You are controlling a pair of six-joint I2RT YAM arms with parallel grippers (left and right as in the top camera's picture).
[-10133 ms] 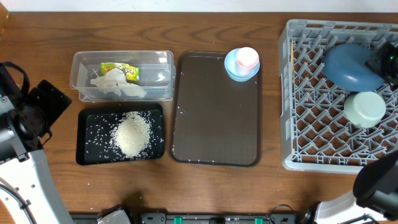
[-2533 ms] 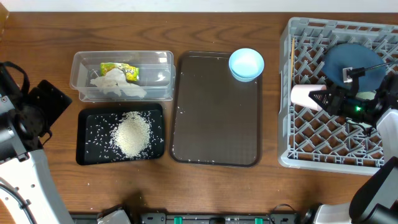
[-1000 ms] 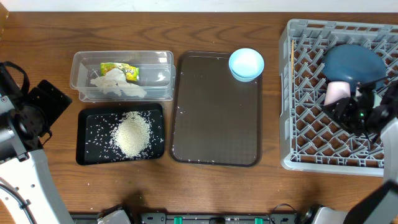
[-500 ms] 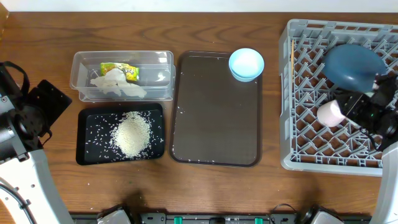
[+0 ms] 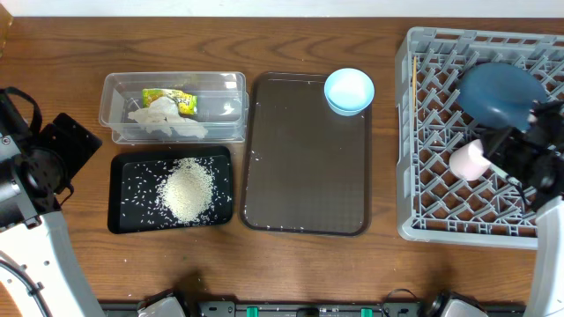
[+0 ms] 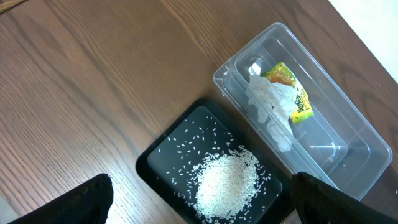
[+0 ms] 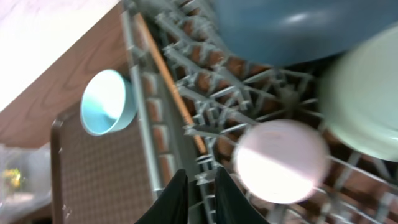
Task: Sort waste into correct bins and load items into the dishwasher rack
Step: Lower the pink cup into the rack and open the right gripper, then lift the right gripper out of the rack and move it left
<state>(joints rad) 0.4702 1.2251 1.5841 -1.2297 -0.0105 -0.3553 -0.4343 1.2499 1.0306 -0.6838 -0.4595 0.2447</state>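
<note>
The pink cup (image 5: 468,160) (image 7: 281,160) lies in the grey dishwasher rack (image 5: 407,132), below the dark blue dish (image 5: 500,91) (image 7: 280,28). A mint-green bowl (image 7: 365,99) sits to the cup's right. My right gripper (image 5: 495,145) (image 7: 200,177) hovers beside the cup, slightly open and empty. The light blue bowl (image 5: 349,90) (image 7: 107,101) rests on the brown tray's far corner. Tissue (image 5: 163,119) and the wrapper (image 5: 172,99) (image 6: 291,93) lie in the clear tub (image 5: 115,88), and the rice (image 5: 187,192) (image 6: 227,183) on the black tray (image 5: 123,167). My left gripper (image 5: 75,141) (image 6: 202,186) hangs wide open left of the rice tray.
A brown serving tray (image 5: 304,176) lies between the bins and the rack. A thin wooden stick (image 5: 413,79) (image 7: 174,93) lies along the rack's left edge. Bare wooden table runs along the front.
The right gripper carried the pink cup over from the light blue bowl, set it among the rack's pegs and let go. Its jaws have opened slightly. The left arm has not moved.
</note>
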